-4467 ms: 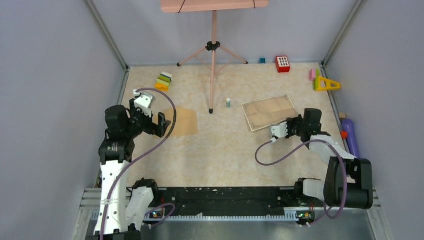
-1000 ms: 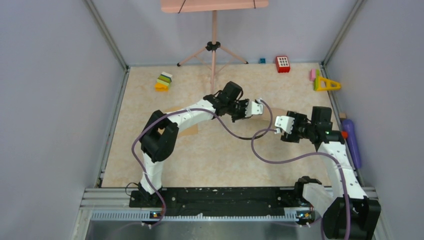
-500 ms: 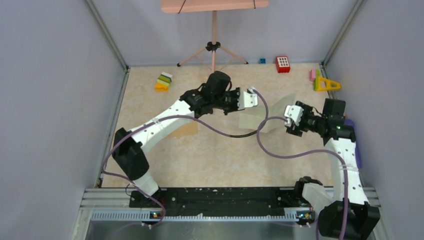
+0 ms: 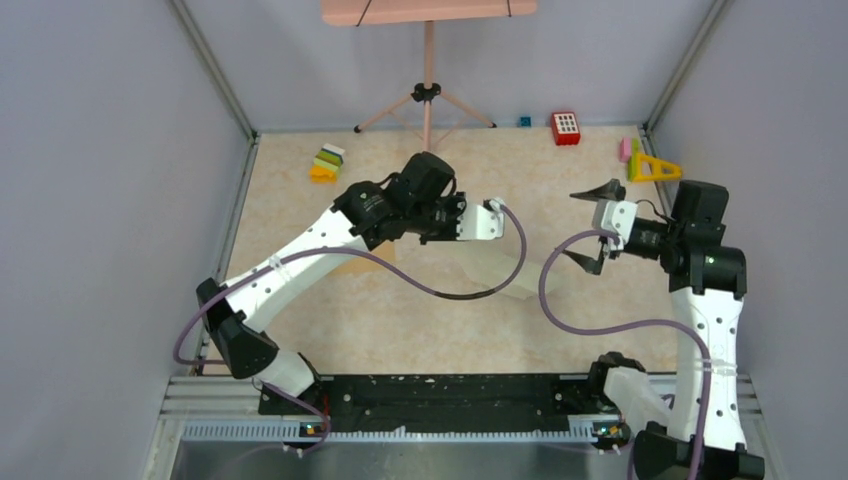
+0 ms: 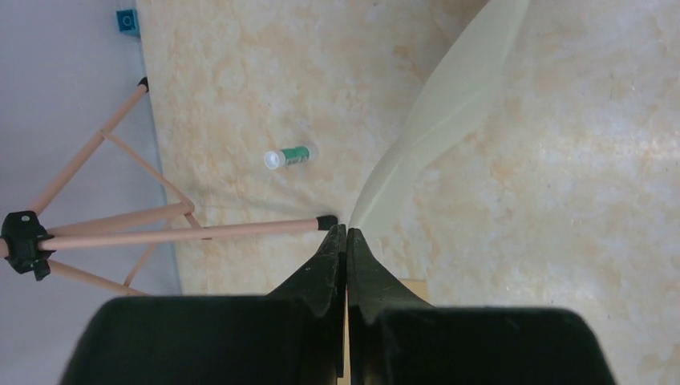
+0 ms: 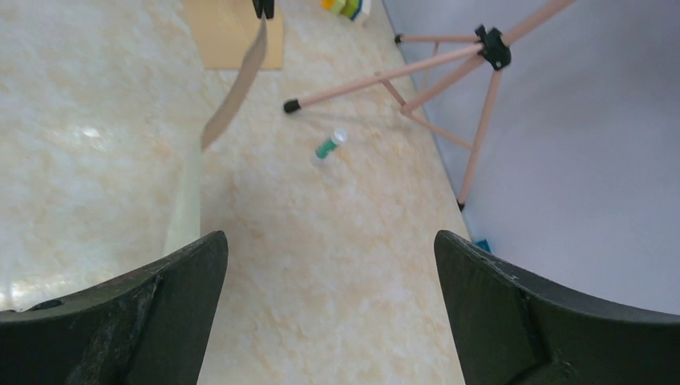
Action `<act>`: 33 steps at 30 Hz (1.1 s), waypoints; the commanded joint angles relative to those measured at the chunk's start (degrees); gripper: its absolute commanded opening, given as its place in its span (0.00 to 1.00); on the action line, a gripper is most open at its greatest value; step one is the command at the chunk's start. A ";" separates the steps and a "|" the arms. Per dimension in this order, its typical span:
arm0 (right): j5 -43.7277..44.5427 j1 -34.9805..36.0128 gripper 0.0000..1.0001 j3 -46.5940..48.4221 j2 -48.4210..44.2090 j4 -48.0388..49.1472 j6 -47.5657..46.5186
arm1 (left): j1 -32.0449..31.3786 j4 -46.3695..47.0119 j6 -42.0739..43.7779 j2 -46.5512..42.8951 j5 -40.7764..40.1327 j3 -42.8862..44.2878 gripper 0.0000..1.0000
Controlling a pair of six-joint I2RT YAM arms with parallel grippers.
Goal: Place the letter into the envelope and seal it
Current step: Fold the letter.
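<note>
At the far left the envelope (image 6: 232, 36) lies flat on the table (image 4: 400, 320). In the overhead view it sits mostly under my left arm (image 4: 300, 250), so I read it from the right wrist camera, where it shows as a brown rectangle beyond the hanging sheet. I cannot tell whether its flap is open.

Next along, the left gripper (image 5: 346, 234) is pinched tight on one edge of the letter (image 5: 449, 112), with no gap visible between its fingers. Held by that single edge, the pale sheet droops and curls away edge-on towards the right. I take this grip as a way to hold the paper up off the table so the right gripper can take hold of it again. I cannot tell whether the trailing end brushes the table.

Beyond the sheet stand a small green-and-white tube (image 5: 289, 155) and the foot of the tripod stand (image 4: 428, 60), both close to the path. I would keep the paper away from them.

At the right, the right gripper (image 4: 592, 226) is spread wide with nothing between its fingers. It sits apart from the letter and faces it, so the whole sheet hangs from the left gripper alone. My judgement is that passing the letter between the grippers is the step in hand, and insertion and sealing are not yet done.
</note>
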 commanded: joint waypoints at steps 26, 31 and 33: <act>14.24 30.78 0.85 -20.84 2.28 34.63 29.46 | -7.50 -17.65 3.89 -0.38 -13.15 9.69 0.00; 13.76 34.29 0.72 -15.95 5.64 19.93 19.20 | -7.58 -17.70 4.02 -0.42 -13.47 9.58 0.00; 13.59 34.85 0.66 -15.42 6.48 18.69 18.71 | -7.57 -17.73 4.06 -0.44 -13.55 9.66 0.00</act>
